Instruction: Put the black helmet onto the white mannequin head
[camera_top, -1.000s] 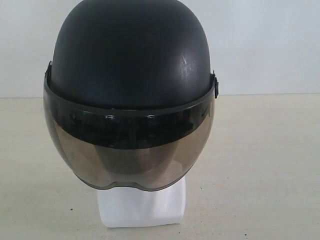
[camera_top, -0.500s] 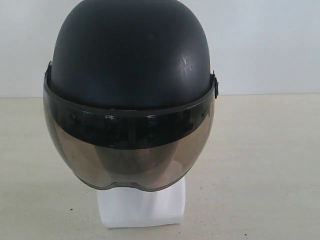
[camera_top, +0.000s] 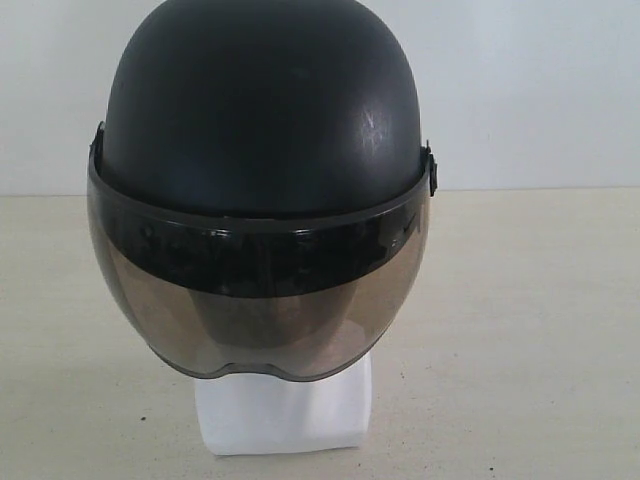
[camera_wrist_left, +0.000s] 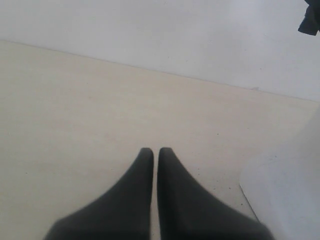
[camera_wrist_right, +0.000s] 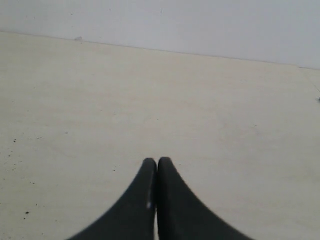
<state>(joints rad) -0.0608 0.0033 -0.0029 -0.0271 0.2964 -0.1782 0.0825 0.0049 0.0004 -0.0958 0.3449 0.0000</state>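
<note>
The black helmet (camera_top: 260, 110) sits on the white mannequin head, whose blocky neck base (camera_top: 285, 412) shows below the smoky visor (camera_top: 260, 310); the face is hidden behind the visor. Neither gripper appears in the exterior view. In the left wrist view my left gripper (camera_wrist_left: 155, 150) is shut with nothing between its dark fingers, above bare tabletop. A white rounded shape (camera_wrist_left: 287, 190) lies off to one side of it. In the right wrist view my right gripper (camera_wrist_right: 157, 160) is shut and empty too, over the pale table.
A pale beige tabletop (camera_top: 530, 330) runs back to a white wall (camera_top: 530, 90). A small dark object (camera_wrist_left: 311, 20) shows at one corner of the left wrist view.
</note>
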